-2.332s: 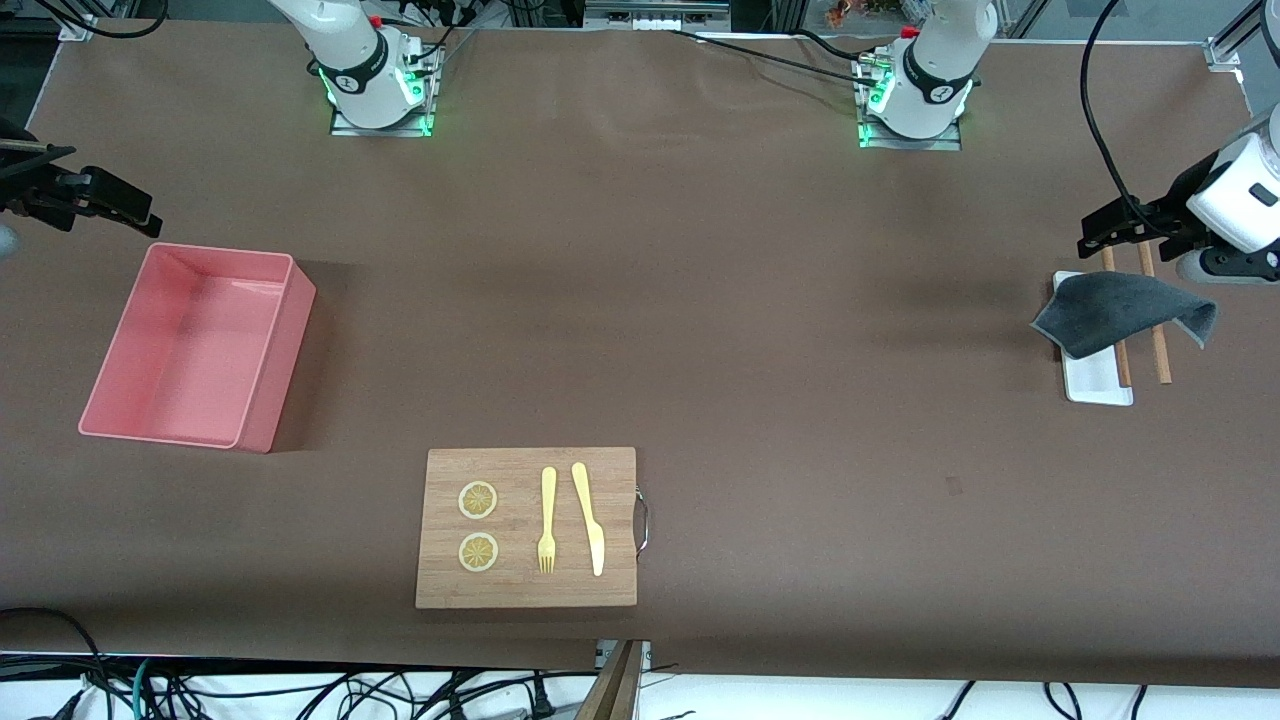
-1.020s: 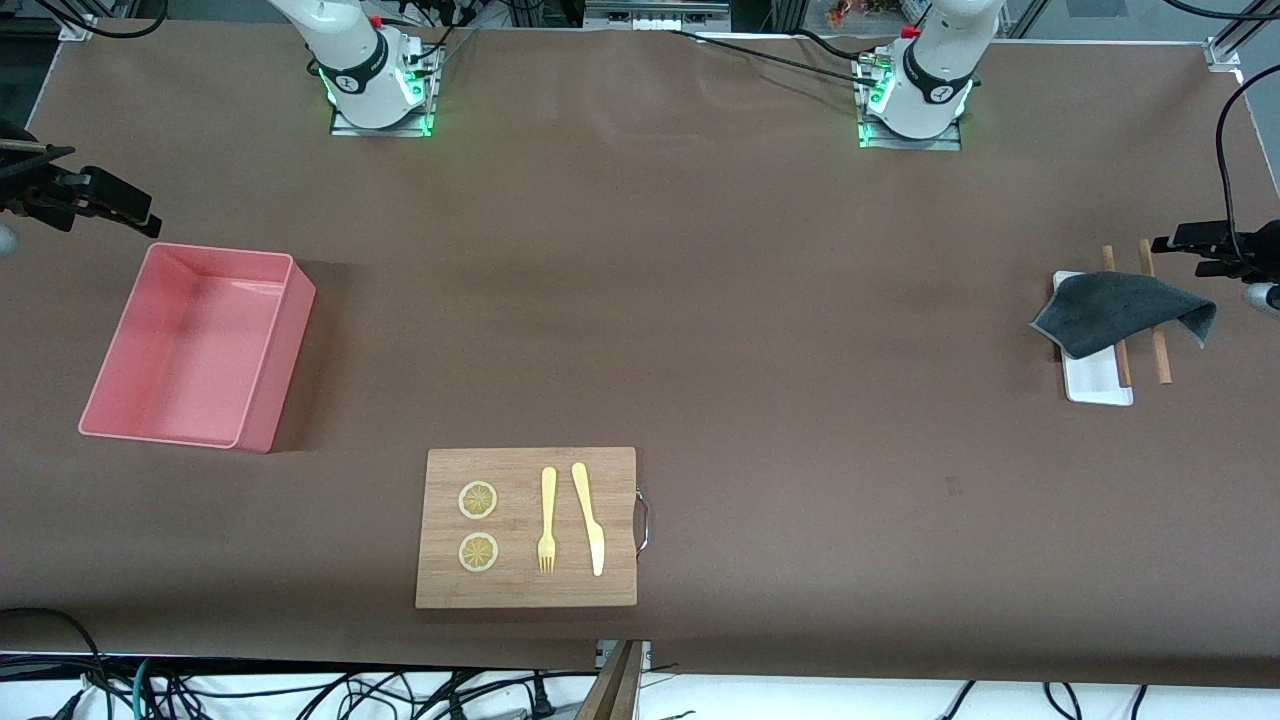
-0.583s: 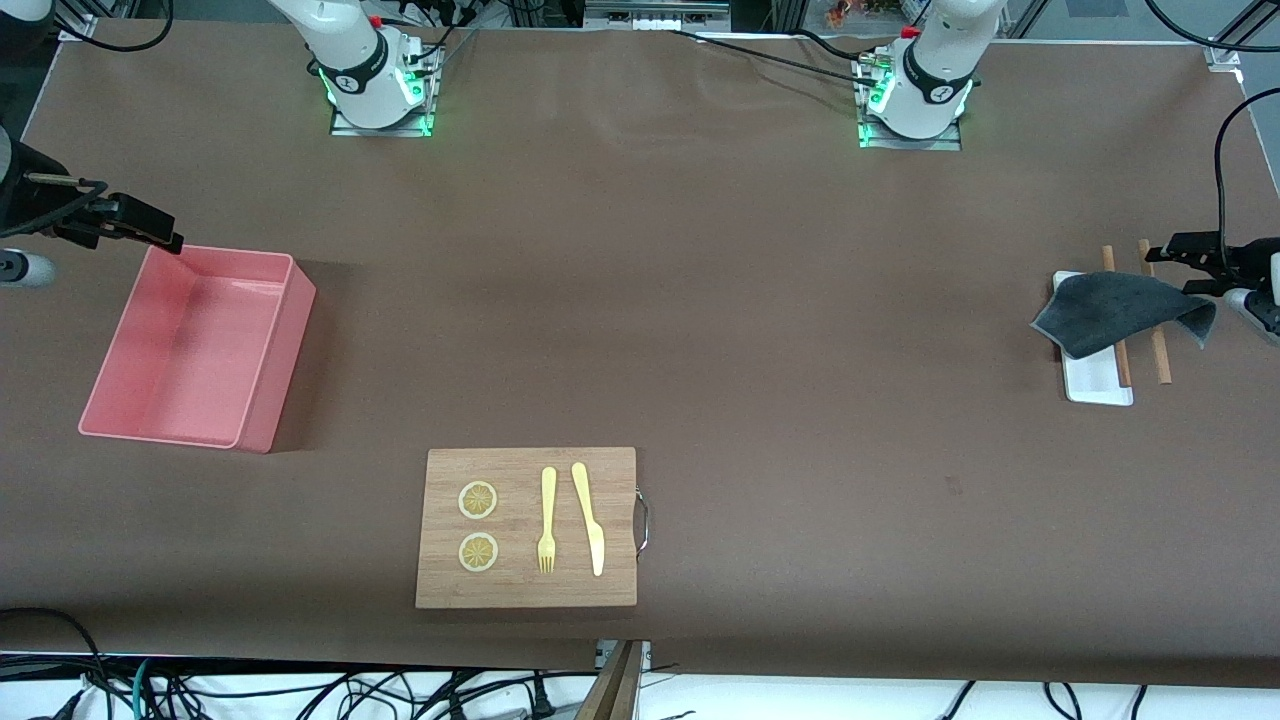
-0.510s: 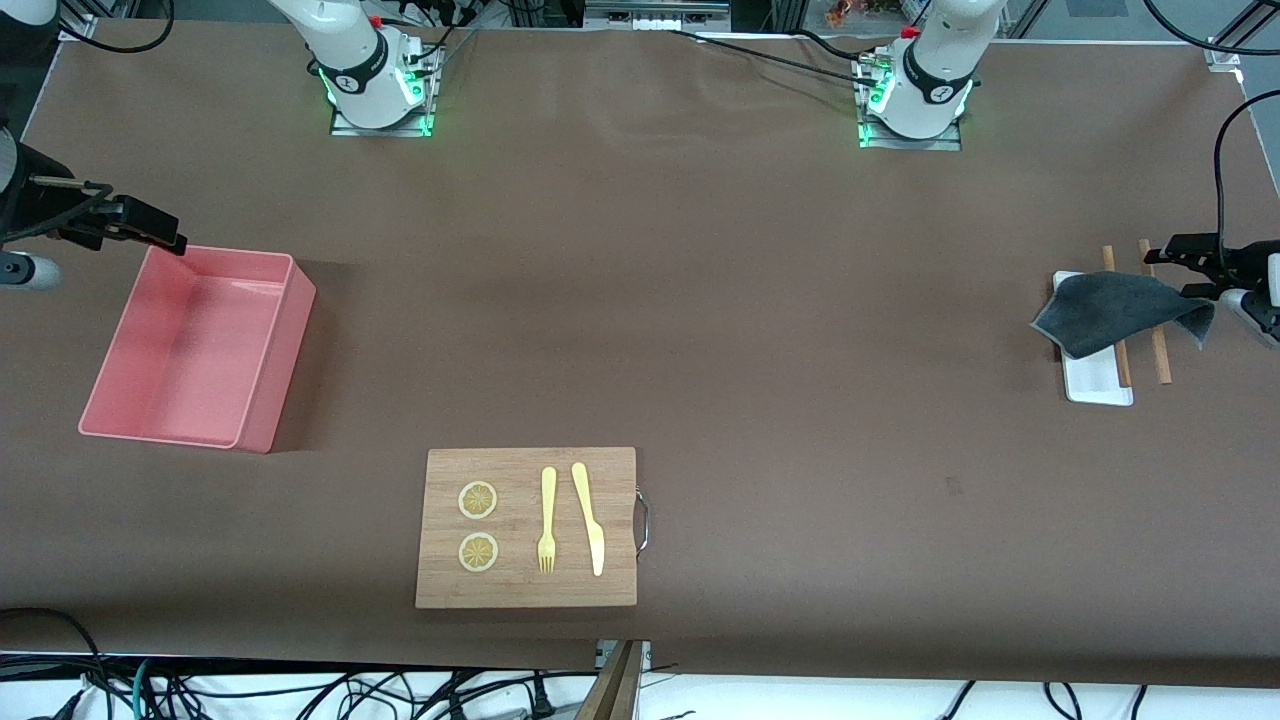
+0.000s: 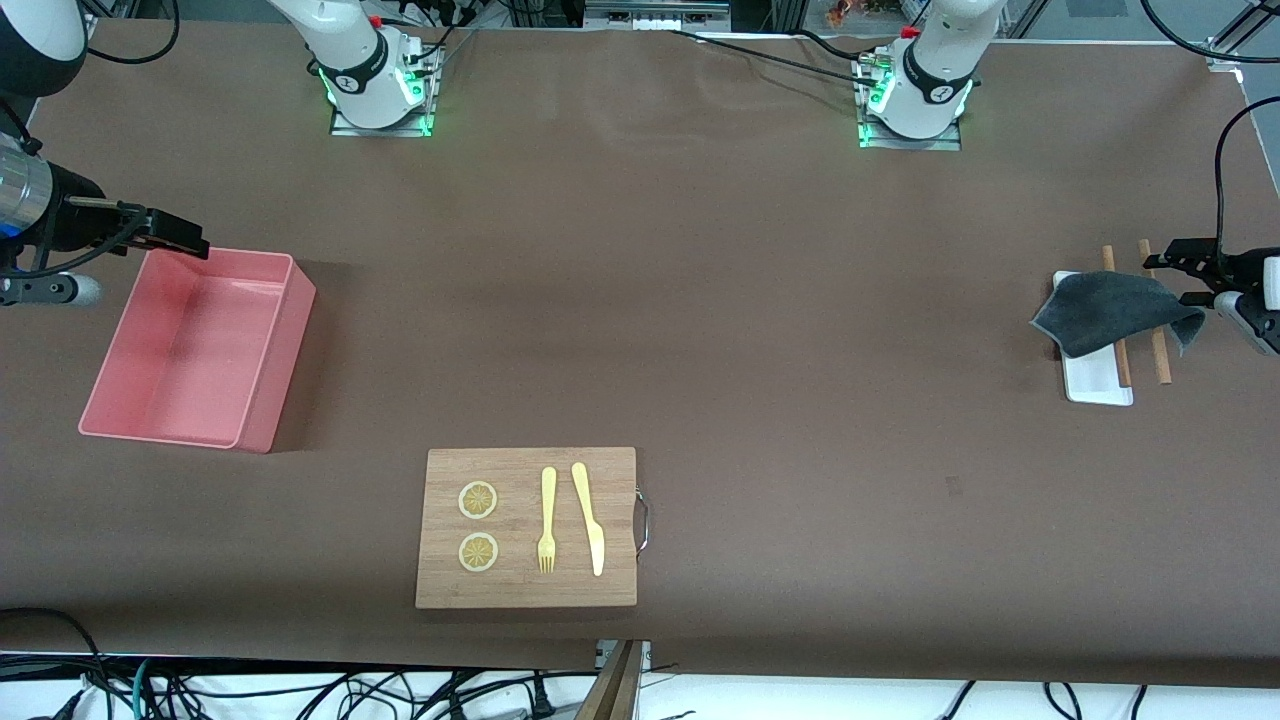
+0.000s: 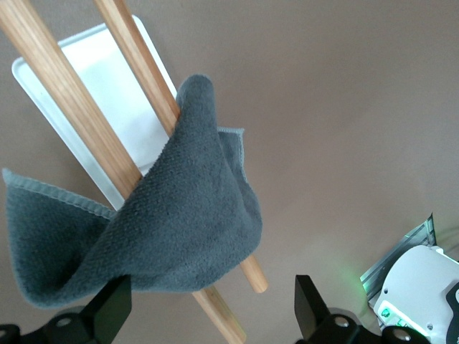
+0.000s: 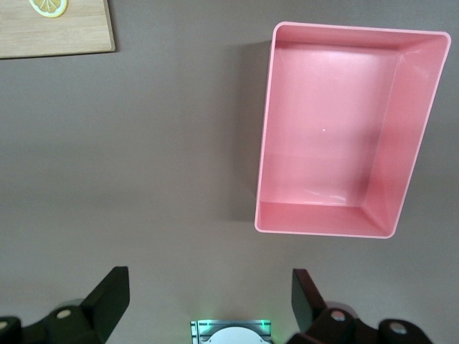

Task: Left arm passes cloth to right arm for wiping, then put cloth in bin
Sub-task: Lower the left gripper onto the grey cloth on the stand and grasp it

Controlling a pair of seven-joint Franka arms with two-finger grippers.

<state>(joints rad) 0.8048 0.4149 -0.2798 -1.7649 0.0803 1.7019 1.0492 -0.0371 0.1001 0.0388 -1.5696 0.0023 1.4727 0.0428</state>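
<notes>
Brown counter [image 5: 640, 330]: rumpled dark grey cloth [image 5: 1115, 312] at the left arm's end between the left gripper's [image 5: 1195, 281] spread fingers [image 6: 115, 309]; right gripper [image 5: 165, 234], fingers wide, empty, over pink plastic bin's [image 5: 262, 352] corner.

Camera positions — three views of one table.

Front view: high, facing the two arm bases along its top edge, taking in the whole brown table [image 5: 700, 300] from well back. Left wrist view: close, looking down between its own gripper's spread fingers onto the cloth [image 6: 165, 236], two wooden sticks [image 6: 79, 122] and white tray [image 6: 122, 107] — the same group the front view shows at the left arm's end. Right wrist view: higher up, looking straight down on the pink bin [image 7: 344, 129] and a corner of the cutting board [image 7: 57, 29]; both appear in the front view too.
</notes>
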